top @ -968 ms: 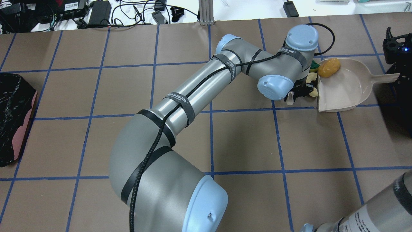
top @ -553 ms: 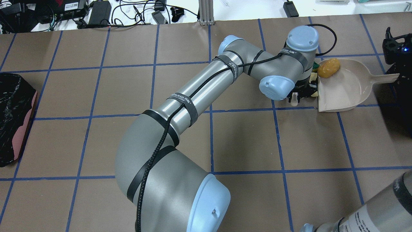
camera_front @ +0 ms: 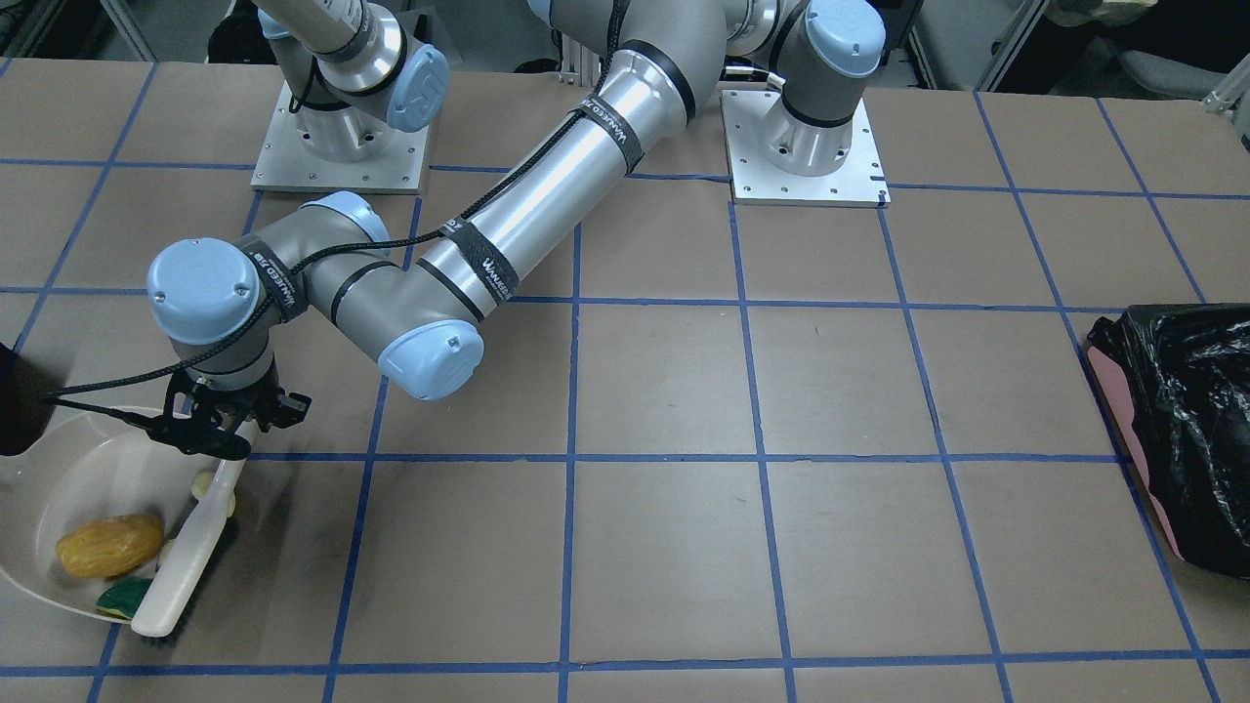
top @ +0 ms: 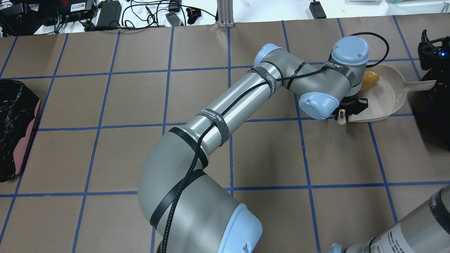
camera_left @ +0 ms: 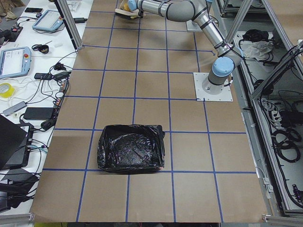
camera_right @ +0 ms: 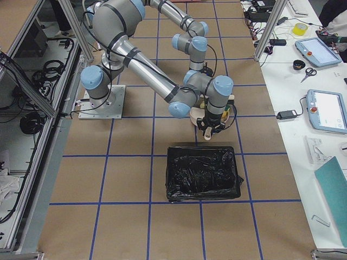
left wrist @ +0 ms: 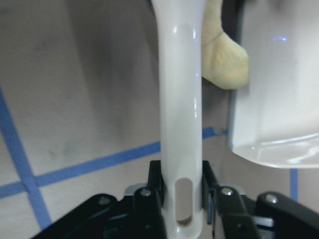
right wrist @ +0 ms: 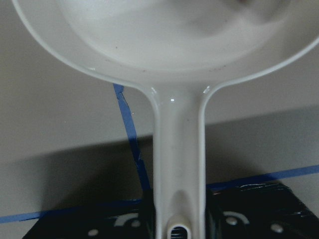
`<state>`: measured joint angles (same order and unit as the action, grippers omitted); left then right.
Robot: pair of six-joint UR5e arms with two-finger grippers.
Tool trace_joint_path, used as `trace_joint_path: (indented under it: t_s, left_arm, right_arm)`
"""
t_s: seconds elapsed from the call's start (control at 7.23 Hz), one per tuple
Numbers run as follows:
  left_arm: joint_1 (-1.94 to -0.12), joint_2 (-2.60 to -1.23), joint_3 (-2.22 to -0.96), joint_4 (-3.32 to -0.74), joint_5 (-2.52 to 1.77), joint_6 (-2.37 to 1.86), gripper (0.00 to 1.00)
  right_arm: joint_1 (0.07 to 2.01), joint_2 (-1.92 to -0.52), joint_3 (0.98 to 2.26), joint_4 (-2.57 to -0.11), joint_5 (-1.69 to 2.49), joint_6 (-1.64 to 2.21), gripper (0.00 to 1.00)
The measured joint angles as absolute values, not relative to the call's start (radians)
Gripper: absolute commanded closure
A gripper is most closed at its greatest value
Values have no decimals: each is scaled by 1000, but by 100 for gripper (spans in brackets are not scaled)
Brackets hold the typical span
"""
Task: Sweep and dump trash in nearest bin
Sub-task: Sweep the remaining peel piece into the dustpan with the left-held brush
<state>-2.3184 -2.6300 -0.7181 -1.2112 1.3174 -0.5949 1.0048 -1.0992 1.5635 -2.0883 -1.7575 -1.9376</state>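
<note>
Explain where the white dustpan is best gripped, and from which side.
Grip the dustpan by its narrow handle, coming from its free end, opposite the open mouth. It is slim enough for jaws to span, sticks straight out from the wide bowl, and lies clear of the brush at the mouth.

The left gripper (left wrist: 182,191) clamps the white brush handle (left wrist: 180,109); a pale yellow peel piece (left wrist: 224,62) sits between it and the dustpan (left wrist: 279,89).

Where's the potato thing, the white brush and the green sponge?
potato-like lump (camera_front: 109,544), front-facing view, middle of its orange-brown top.
white brush (camera_front: 192,555), front-facing view, middle of its handle.
sponge (camera_front: 122,596), front-facing view, its green backing.
</note>
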Motion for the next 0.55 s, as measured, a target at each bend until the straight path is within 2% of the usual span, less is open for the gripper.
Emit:
trace_joint_path:
  t_s: [0.55]
  left_arm:
    - [-2370,-2609,-672,-1210,1273,-680,100]
  right_arm:
    - [1005,-1098,1566,-2088,-1755,-1938,100]
